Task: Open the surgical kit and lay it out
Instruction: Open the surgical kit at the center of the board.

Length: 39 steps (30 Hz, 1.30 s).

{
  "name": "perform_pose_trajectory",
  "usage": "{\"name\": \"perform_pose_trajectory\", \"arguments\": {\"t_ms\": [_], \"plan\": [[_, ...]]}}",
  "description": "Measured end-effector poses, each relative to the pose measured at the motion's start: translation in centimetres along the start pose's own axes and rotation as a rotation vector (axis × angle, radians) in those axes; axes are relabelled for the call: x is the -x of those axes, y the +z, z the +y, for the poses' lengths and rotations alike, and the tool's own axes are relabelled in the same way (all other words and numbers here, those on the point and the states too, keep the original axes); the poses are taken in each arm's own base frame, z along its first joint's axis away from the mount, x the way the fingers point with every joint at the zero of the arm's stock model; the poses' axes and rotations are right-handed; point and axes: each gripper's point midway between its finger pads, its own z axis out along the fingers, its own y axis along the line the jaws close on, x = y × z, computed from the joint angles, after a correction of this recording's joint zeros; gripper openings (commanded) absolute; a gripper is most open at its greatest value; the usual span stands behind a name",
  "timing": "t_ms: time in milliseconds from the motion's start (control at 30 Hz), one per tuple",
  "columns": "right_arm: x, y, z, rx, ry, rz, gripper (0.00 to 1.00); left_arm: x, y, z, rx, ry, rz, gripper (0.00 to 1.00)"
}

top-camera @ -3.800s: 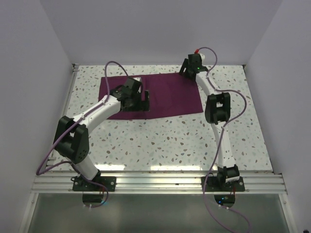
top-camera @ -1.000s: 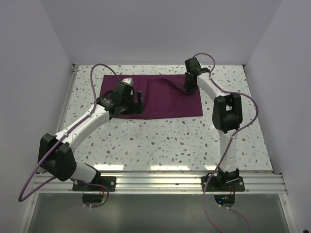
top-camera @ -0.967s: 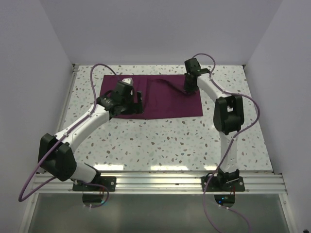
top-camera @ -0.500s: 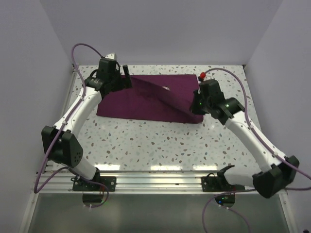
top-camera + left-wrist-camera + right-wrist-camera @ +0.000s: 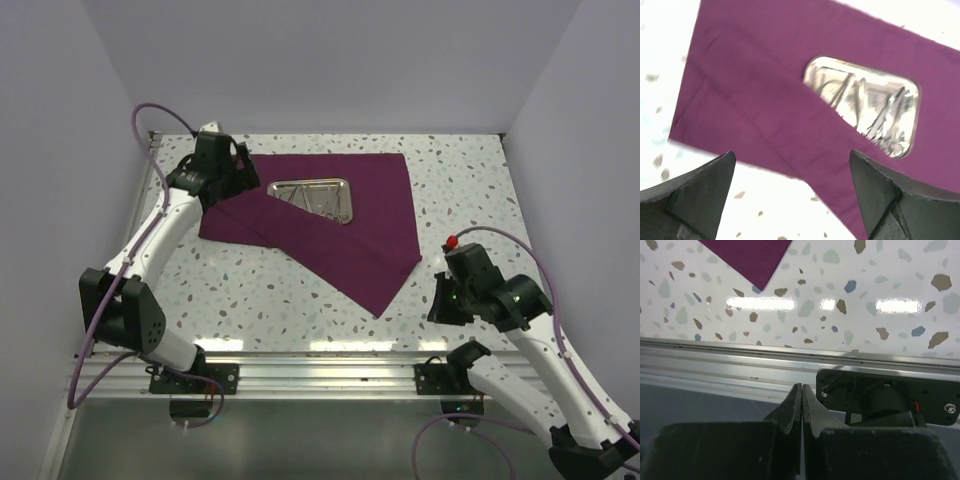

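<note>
Pulling a flap of the maroon cloth wrap [image 5: 345, 245] toward the near right has bared the steel tray [image 5: 312, 198] and its instruments [image 5: 875, 107]; the right gripper [image 5: 801, 390] has withdrawn, jaws closed and empty; the left gripper [image 5: 792, 160] hovers wide open over the wrap's far-left part; unwrapping looks nearly complete.

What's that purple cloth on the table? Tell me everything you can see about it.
The cloth is a dark maroon-purple sheet of soft-looking fabric, lying flat on the speckled table. Its far edge is straight; its near right side runs to a point, with a diagonal fold line leading there from the left end. A small shiny steel tray holding thin silver instruments sits on its far half. The open left claw hangs over its left end; nothing grips it.
</note>
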Motion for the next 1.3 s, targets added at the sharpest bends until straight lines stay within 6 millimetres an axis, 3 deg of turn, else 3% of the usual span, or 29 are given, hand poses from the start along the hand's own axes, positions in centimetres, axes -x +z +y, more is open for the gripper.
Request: {"name": "perform_pose_trajectory", "arguments": {"t_ms": [100, 133, 167, 200, 333, 533, 800, 1000, 1167, 1300], "plan": [[-1.8, 0.0, -0.9, -0.015, 0.0, 0.049, 0.02, -2.7, -0.8, 2.3, 0.065, -0.043, 0.028, 1.0], [-2.1, -0.1, -1.1, -0.016, 0.001, 0.054, 0.46, -3.7, -1.1, 3.1, 0.081, -0.056, 0.039, 1.0], [-2.3, -0.2, -1.1, -0.019, 0.009, 0.059, 0.68, -4.6, -1.3, 3.7, 0.094, -0.066, 0.047, 1.0], [-2.4, -0.2, -1.2, -0.024, 0.011, 0.064, 0.98, -5.5, -1.5, 4.2, 0.103, -0.072, 0.059, 1.0], [-1.7, 0.0, -1.1, -0.067, 0.005, 0.101, 0.98, -7.4, -0.7, 5.2, 0.122, -0.073, 0.089, 1.0], [2.9, 1.6, 1.1, -0.093, -0.005, 0.069, 0.98, -6.5, 2.9, 6.2, 0.165, -0.1, 0.082, 0.96], [6.0, 4.0, 2.8, -0.077, -0.007, 0.011, 0.98, -6.9, 10.0, 12.3, 0.31, -0.186, 0.135, 0.91], [6.6, 5.3, 3.7, -0.032, -0.006, -0.013, 0.97, -7.6, 12.3, 14.3, 0.331, -0.204, 0.156, 0.87], [5.6, 7.9, 4.1, -0.013, -0.024, 0.043, 0.96, -8.0, 13.9, 14.3, 0.314, -0.192, 0.167, 0.85], [5.3, 9.5, 4.9, -0.008, -0.06, 0.079, 0.95, -7.3, 14.8, 13.9, 0.288, -0.19, 0.151, 0.82]]}}
